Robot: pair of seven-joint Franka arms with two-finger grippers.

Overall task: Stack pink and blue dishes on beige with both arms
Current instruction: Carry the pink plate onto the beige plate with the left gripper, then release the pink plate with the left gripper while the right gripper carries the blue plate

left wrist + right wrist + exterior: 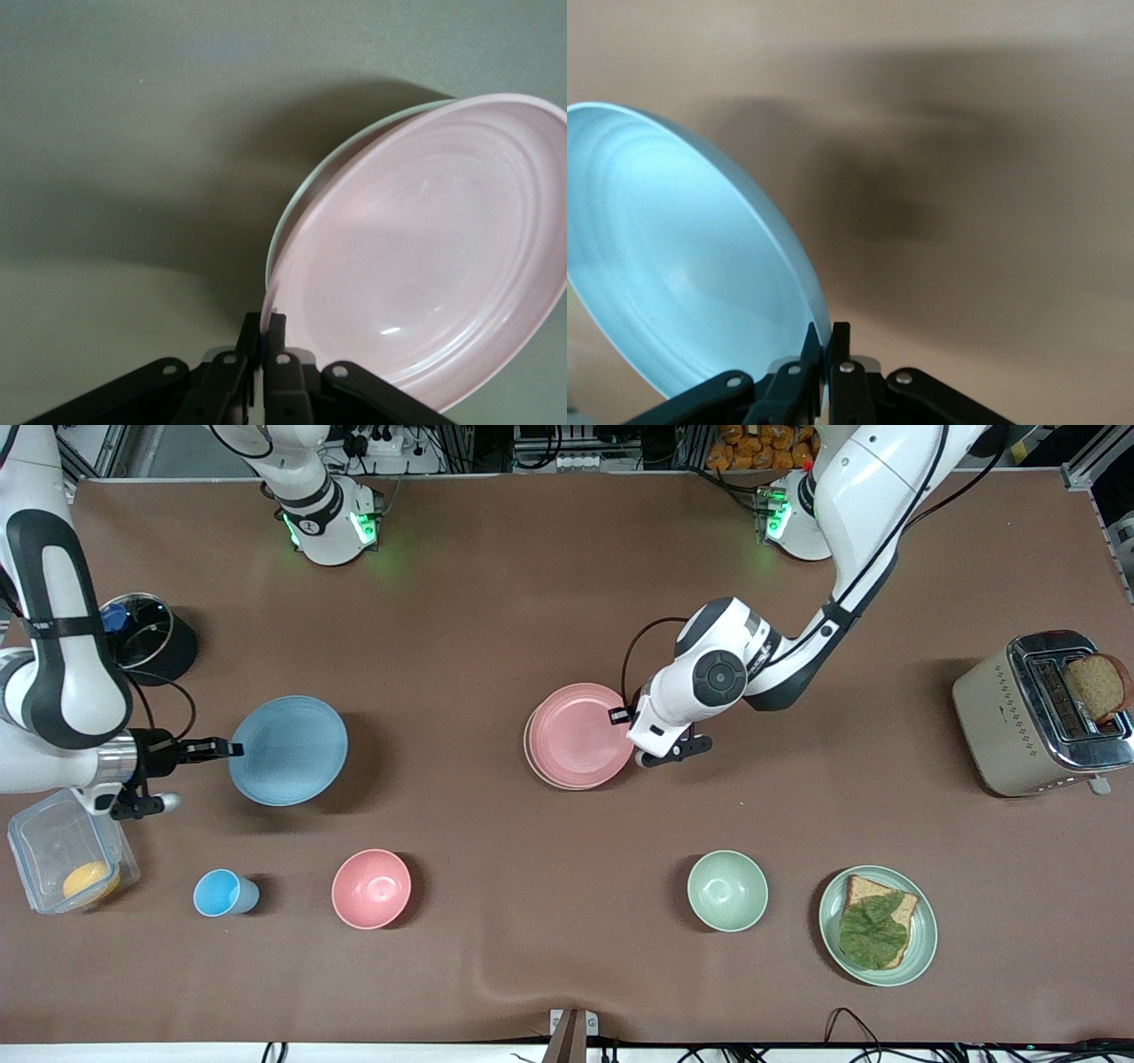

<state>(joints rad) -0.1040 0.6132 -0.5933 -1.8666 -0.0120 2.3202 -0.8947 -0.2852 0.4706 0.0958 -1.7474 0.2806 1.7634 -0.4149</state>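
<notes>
Both plate rims between closed fingers [262, 341].

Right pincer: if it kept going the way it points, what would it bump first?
The right pincer is shut on the blue plate; past it the brown table looks free, and probably the table itself comes first.

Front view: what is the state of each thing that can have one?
Pale pink matte plate: gripped at rim by left gripper, tilted over cream-beige round plate.
Light blue matte plate: gripped by right gripper, lifted.
Silver toaster: bread slice up in one slot.
Clear plastic box: open.
</notes>
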